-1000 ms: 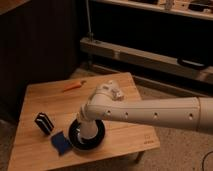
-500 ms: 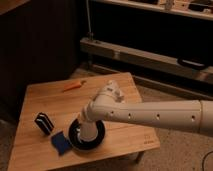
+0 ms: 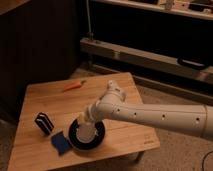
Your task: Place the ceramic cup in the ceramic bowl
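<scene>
Nearest the camera, at the front of the wooden table (image 3: pixel 115 135): a flat blue square piece (image 3: pixel 59 142), lying on the tabletop and touching the left rim of the ceramic bowl (image 3: pixel 75 136).

Ceramic bowl: round, shallow, black outside; stands upright near the table's front edge, just right of the blue piece. Its inside is largely covered by what hangs over it.

Ceramic cup (image 3: pixel 88 132): a pale, whitish tapered form showing within the bowl's rim, directly under the end of the arm. Whether it rests on the bowl's floor or is held just above it cannot be told.

Gripper (image 3: pixel 86 122): at the end of the white arm, pointed down over the middle of the bowl, right at the cup. Whether the pincer is apart, together or clamped on the cup cannot be told.

Arm (image 3: pixel 155 115): white, tubular, with small dark dots along its side; enters from the right edge and reaches across the table's right half, bending at a wrist joint above the bowl.

Left of the bowl: a black boxy item with a white stripe (image 3: pixel 43 122), upright, apart from the blue piece.

Toward the table's far edge: an orange carrot-like object (image 3: pixel 74 86), lying flat, well apart from the rest.

Beyond the table: dark shelving with a pale horizontal rail (image 3: pixel 145 55).
</scene>
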`<move>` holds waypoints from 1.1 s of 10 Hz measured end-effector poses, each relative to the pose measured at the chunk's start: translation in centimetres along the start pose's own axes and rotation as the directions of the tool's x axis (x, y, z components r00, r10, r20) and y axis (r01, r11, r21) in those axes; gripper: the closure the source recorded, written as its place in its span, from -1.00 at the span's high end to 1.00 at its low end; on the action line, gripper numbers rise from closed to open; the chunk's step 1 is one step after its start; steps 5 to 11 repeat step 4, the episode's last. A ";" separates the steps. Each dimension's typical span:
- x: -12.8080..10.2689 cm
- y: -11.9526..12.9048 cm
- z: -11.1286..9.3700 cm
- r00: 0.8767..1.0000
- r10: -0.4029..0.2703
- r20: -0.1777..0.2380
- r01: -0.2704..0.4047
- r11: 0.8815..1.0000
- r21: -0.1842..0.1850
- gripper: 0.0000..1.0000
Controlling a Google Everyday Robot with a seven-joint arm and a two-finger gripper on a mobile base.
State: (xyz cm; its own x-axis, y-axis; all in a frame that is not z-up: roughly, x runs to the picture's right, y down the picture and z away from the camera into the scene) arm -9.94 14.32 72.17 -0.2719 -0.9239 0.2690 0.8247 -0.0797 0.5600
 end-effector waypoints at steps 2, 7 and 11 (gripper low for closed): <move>0.0 -0.1 0.1 1.000 -0.002 0.001 0.002 1.000 0.001 0.60; 0.0 -0.2 0.1 1.000 -0.003 0.001 0.003 1.000 0.002 0.60; 0.0 -0.2 0.1 1.000 -0.003 0.001 0.003 1.000 0.002 0.60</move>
